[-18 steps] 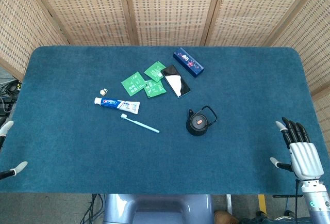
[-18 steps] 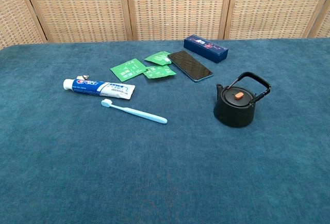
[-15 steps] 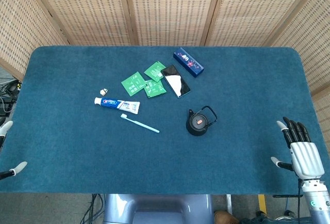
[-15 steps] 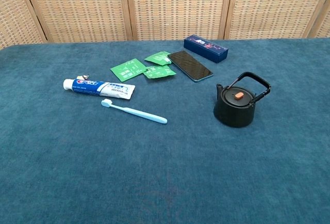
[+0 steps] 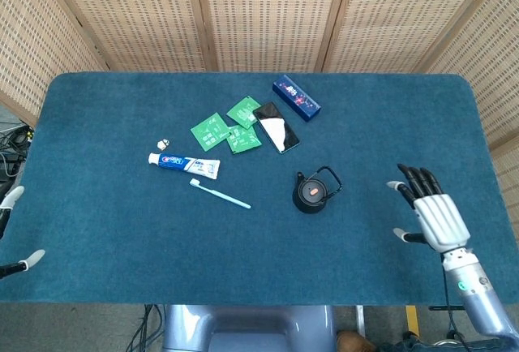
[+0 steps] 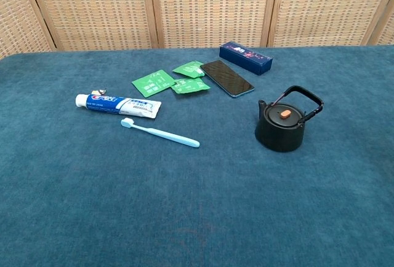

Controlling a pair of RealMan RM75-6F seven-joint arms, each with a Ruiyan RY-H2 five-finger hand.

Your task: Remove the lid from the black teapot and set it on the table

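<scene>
Black teapot (image 5: 311, 193) sits upright near the middle of the blue table (image 5: 105, 238), its lid (image 6: 284, 114) in place with the orange knob on top. My right hand (image 5: 430, 210) hovers well apart to its right, fingers spread and empty; my left hand (image 5: 10, 234) barely shows at the table's edge, holding nothing.

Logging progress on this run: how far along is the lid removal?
Nothing is done yet: the lid sits on the black teapot. In hand: nothing; the right hand hangs open over the table, right of the pot, touching nothing. Left: reach, lift the lid, set it down.
</scene>
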